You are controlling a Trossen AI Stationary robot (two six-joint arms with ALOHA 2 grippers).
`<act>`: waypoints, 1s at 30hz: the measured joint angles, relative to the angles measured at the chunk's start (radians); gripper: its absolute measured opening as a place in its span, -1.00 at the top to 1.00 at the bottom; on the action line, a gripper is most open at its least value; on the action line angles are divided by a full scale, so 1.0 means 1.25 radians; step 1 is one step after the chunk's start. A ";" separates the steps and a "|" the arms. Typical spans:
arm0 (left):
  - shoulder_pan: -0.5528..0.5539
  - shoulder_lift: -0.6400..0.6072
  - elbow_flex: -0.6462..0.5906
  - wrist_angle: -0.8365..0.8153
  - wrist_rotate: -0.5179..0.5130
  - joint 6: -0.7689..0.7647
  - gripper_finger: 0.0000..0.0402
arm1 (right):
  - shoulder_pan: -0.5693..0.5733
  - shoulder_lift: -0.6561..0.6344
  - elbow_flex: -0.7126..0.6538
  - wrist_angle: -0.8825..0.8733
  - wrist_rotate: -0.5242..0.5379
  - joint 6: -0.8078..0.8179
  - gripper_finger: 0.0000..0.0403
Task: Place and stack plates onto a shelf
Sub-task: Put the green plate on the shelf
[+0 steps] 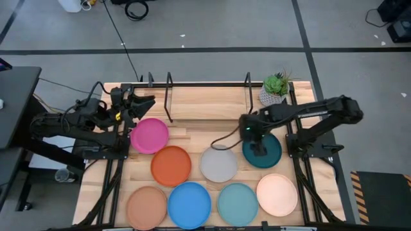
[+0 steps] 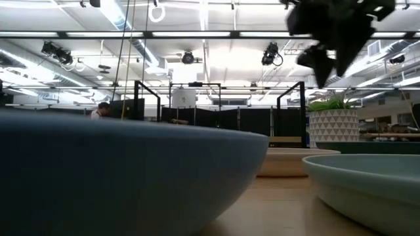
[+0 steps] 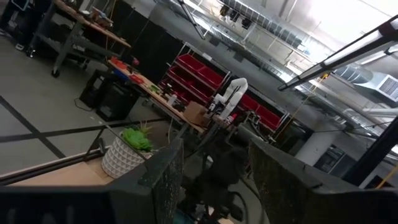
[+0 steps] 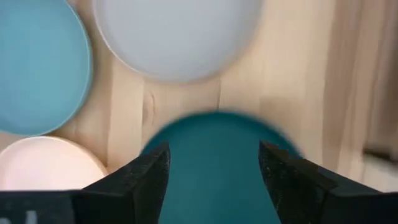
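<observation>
The right gripper (image 1: 259,149) hangs over the dark teal plate (image 1: 270,154), fingers spread wide above it. That plate lies flat on the tabletop (image 1: 199,109), just beside the pale grey plate (image 1: 218,164) and near the potted plant (image 1: 275,88). The left gripper (image 1: 142,102) waits partly open by the magenta plate (image 1: 149,135).

A workshop: red parts bins (image 3: 205,78), cluttered workbenches (image 3: 134,78) (exposed ceiling ducts).

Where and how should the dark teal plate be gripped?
By its raised rim, from straight above: the dark teal plate lies flat on the table, so only its edge offers a pinch. The right gripper hovers over it, jaws open.
</observation>
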 joint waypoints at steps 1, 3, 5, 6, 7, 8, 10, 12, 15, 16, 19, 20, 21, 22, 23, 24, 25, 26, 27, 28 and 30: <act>0.000 0.000 0.000 -0.002 0.000 0.000 0.05 | 0.001 0.026 0.025 -0.001 0.000 -0.030 -0.21; 0.000 0.000 0.000 -0.009 0.000 0.000 0.05 | -0.003 0.078 0.068 -0.001 0.000 -0.097 -0.18; 0.000 0.000 0.000 -0.013 0.000 0.000 0.05 | -0.013 0.127 0.099 -0.003 0.000 -0.173 -0.16; 0.000 0.000 0.000 -0.014 0.000 -0.001 0.05 | -0.019 0.150 0.108 -0.006 0.000 -0.213 -0.16; 0.000 0.000 0.000 -0.016 0.000 -0.001 0.05 | -0.024 0.172 0.113 -0.007 0.000 -0.251 -0.15; 0.000 0.000 0.000 -0.019 0.000 -0.003 0.05 | -0.029 0.192 0.115 -0.011 0.000 -0.292 -0.15; 0.000 0.000 0.000 -0.023 -0.001 -0.003 0.05 | -0.038 0.231 0.116 -0.029 0.000 -0.366 -0.14; 0.000 0.000 0.000 -0.023 -0.001 -0.003 0.05 | -0.043 0.271 0.116 -0.060 0.013 -0.434 -0.13; 0.000 0.000 0.000 -0.023 -0.001 -0.006 0.05 | -0.048 0.323 0.116 -0.100 0.081 -0.516 -0.10; 0.000 0.000 0.000 -0.023 -0.001 -0.008 0.05 | -0.051 0.336 0.116 -0.100 0.099 -0.531 -0.08; 0.000 0.000 0.000 -0.024 -0.001 -0.009 0.05 | -0.067 0.354 0.116 -0.073 0.103 -0.540 0.01; 0.000 0.000 0.000 -0.024 -0.001 -0.009 0.05 | -0.072 0.361 0.116 -0.070 0.103 -0.541 0.04; 0.000 0.000 0.000 -0.025 -0.001 -0.009 0.05 | -0.078 0.366 0.116 -0.070 0.104 -0.543 0.08; 0.000 0.000 0.000 -0.026 -0.001 -0.009 0.05 | -0.082 0.368 0.112 -0.069 0.104 -0.546 0.11; 0.000 0.000 0.000 -0.028 -0.001 -0.009 0.05 | -0.086 0.372 0.112 -0.071 0.103 -0.554 0.15; 0.000 0.000 0.000 -0.028 -0.001 -0.009 0.05 | -0.090 0.375 0.112 -0.074 0.103 -0.560 0.18; 0.000 0.000 0.000 -0.028 -0.001 -0.009 0.05 | -0.094 0.380 0.112 -0.081 0.103 -0.562 0.22; 0.000 0.000 0.000 -0.029 -0.001 -0.009 0.05 | -0.096 0.385 0.112 -0.089 0.104 -0.564 0.25; 0.000 0.000 0.000 -0.029 -0.001 -0.009 0.05 | -0.097 0.388 0.111 -0.093 0.106 -0.564 0.29; 0.000 0.000 0.000 -0.030 -0.001 -0.009 0.05 | -0.098 0.390 0.111 -0.094 0.106 -0.564 0.32; 0.000 0.000 0.000 -0.032 -0.001 -0.009 0.05 | -0.100 0.396 0.111 -0.093 0.105 -0.568 0.38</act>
